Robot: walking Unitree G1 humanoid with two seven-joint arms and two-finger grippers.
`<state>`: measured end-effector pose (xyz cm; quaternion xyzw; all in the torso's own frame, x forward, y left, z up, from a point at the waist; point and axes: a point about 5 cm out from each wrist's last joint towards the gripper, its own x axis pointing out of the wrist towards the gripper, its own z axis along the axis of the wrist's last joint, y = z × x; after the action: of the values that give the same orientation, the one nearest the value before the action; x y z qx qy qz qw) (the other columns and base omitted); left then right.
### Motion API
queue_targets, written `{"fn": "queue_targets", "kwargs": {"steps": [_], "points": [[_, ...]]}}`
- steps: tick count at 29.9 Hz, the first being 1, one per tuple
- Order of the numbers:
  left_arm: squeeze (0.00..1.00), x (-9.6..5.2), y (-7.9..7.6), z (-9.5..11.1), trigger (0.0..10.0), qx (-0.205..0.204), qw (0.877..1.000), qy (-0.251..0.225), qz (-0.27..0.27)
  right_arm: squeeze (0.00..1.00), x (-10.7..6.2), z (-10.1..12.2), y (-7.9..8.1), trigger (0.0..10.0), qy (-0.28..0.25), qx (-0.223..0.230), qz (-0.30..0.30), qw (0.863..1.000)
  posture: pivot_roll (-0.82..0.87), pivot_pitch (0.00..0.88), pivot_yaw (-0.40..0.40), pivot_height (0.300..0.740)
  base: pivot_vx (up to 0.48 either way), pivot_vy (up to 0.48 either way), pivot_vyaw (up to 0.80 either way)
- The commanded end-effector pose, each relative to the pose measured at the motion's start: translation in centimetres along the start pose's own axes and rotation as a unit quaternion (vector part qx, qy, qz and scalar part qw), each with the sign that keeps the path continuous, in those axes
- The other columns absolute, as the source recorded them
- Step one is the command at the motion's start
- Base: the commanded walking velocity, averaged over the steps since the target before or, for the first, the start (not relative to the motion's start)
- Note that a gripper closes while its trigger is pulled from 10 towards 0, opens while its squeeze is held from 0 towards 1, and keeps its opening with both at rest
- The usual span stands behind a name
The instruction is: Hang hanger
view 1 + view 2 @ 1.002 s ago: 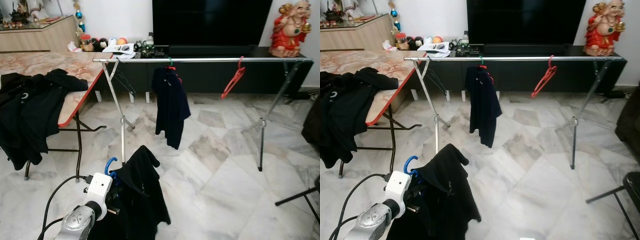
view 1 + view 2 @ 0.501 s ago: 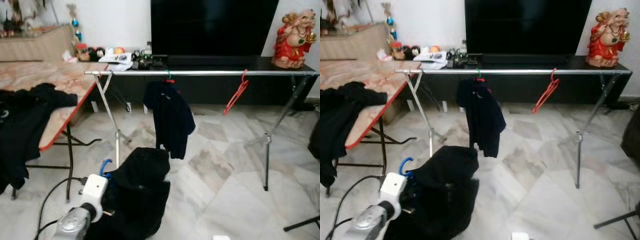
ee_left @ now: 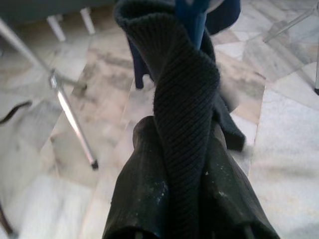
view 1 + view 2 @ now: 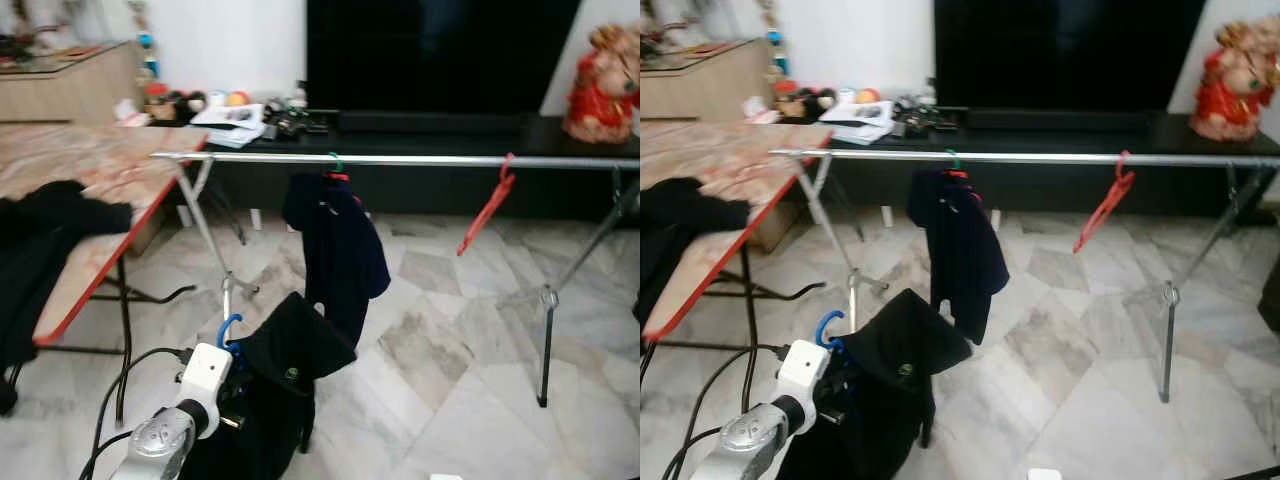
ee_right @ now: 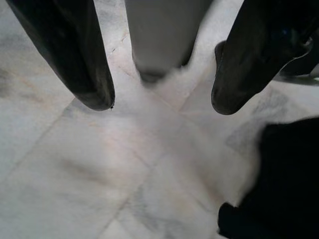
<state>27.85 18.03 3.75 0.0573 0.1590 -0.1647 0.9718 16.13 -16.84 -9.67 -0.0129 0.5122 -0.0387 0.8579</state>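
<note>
A blue hanger (image 4: 228,328) carries a black knitted garment (image 4: 285,365), and my left gripper (image 3: 182,149) is shut on it low in front of me. In the left wrist view the garment is pinched between the fingers (image 3: 139,199), which are mostly in view. Ahead runs a silver clothes rail (image 4: 430,160). On it hang a dark shirt (image 4: 340,245) on a green-hooked hanger and a bare red hanger (image 4: 488,205). The held garment sits just below and left of the hung shirt. My right gripper (image 5: 159,104) is open above the marble floor.
A folding table (image 4: 95,175) with a red edge stands at the left, black clothes (image 4: 40,235) heaped on it. The rail's legs (image 4: 225,290) (image 4: 545,340) reach the floor. Behind it are a dark TV console (image 4: 450,125) and a red figurine (image 4: 600,75). A black cable (image 4: 125,375) trails near my left arm.
The whole view has shifted and the rail looks closer, so the camera moved. My left arm still carries the hanger and garment, now nearer the hung shirt.
</note>
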Motion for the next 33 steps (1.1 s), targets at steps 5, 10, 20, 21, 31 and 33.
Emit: {"fn": "queue_targets", "kwargs": {"steps": [5, 10, 20, 21, 31, 33], "points": [[0.00, 0.6, -0.4, 0.7, 10.0, 0.007, 1.000, -0.013, -0.007, 0.00, 0.0, -0.5, -0.7, 10.0, 0.006, 0.002, -0.008, 1.000, 0.04, 0.000, 0.058, 0.740, 0.428, 0.000, 0.00], [0.00, 0.6, -0.2, 0.6, 10.0, 0.006, 1.000, -0.009, -0.005, 0.00, 0.0, -0.4, -0.5, 10.0, 0.006, -0.003, -0.002, 1.000, 0.05, 0.000, 0.055, 0.740, 0.431, 0.000, 0.00], [0.00, 0.7, 0.6, -0.1, 10.0, 0.015, 0.999, 0.011, 0.051, 0.00, 0.0, -0.3, -0.4, 10.0, 0.005, -0.006, 0.003, 1.000, 0.05, 0.000, 0.048, 0.740, 0.269, 0.000, 0.00], [0.00, 0.7, 0.7, -0.1, 10.0, -0.005, 0.999, 0.008, 0.053, 0.00, 0.0, -0.4, -0.4, 10.0, 0.005, -0.006, 0.003, 1.000, 0.05, 0.000, 0.047, 0.740, 0.000, 0.000, 0.00], [0.00, 0.8, 0.7, 0.1, 10.0, 0.002, 0.999, 0.005, 0.054, 0.00, 0.0, -0.1, -0.4, 10.0, -0.002, -0.039, 0.009, 0.999, 0.05, 0.000, 0.042, 0.740, 0.000, -0.223, 0.06], [0.00, 0.8, 0.2, 0.1, 10.0, 0.000, 0.999, 0.005, 0.047, 0.00, 0.0, -0.1, -0.4, 10.0, -0.003, -0.046, 0.013, 0.999, 0.05, 0.000, 0.040, 0.740, 0.000, -0.450, 0.73]]}}
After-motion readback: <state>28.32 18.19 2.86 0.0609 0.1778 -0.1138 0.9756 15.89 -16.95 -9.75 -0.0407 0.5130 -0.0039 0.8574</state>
